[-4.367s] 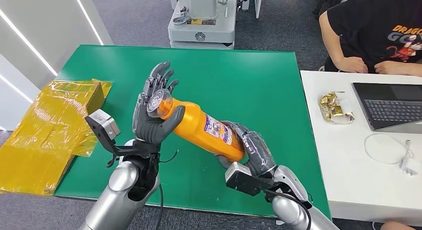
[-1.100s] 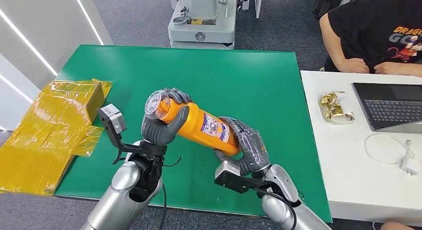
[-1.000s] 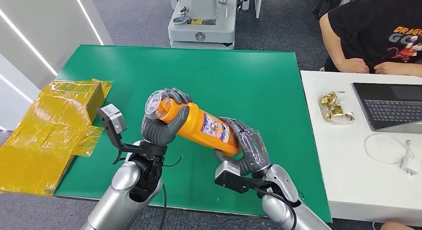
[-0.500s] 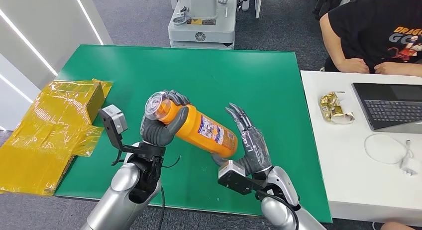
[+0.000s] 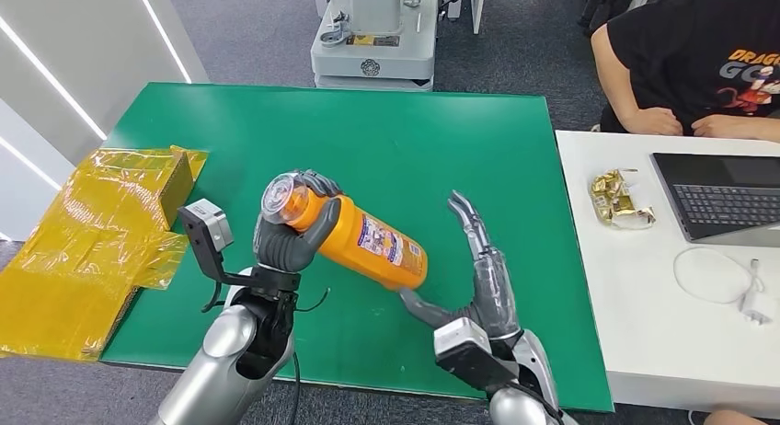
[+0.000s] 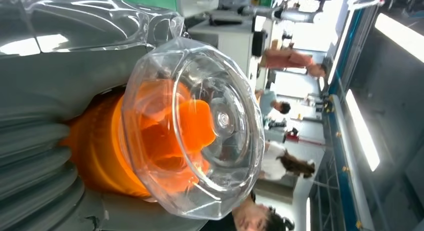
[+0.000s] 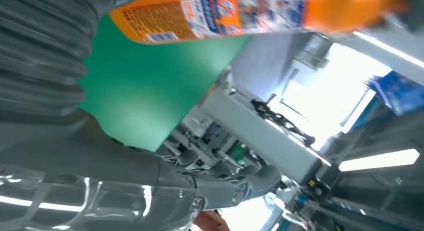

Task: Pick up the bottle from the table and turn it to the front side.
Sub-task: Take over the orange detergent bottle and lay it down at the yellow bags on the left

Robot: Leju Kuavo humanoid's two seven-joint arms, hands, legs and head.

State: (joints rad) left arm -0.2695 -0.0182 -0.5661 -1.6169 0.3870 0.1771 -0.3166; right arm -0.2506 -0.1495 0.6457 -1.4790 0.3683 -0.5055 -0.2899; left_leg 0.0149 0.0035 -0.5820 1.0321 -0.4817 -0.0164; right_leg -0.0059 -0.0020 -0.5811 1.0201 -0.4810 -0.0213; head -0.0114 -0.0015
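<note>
The orange bottle (image 5: 354,239) is held above the green counter (image 5: 395,140), tilted, its neck below the clear cap (image 5: 282,196) gripped by the left robot hand (image 5: 292,232). The right robot hand (image 5: 485,276) is seen just beside the bottle's base with fingers spread, holding nothing. Yellow wrapping (image 5: 87,246) is draped over the counter's left edge. A white counter (image 5: 644,296) to the right carries a laptop (image 5: 722,197), a cable (image 5: 717,280) and sweets (image 5: 618,199); a person (image 5: 694,62) is seated there. Grey carpet (image 5: 258,29) and a white machine base (image 5: 372,39) are seen beyond.
</note>
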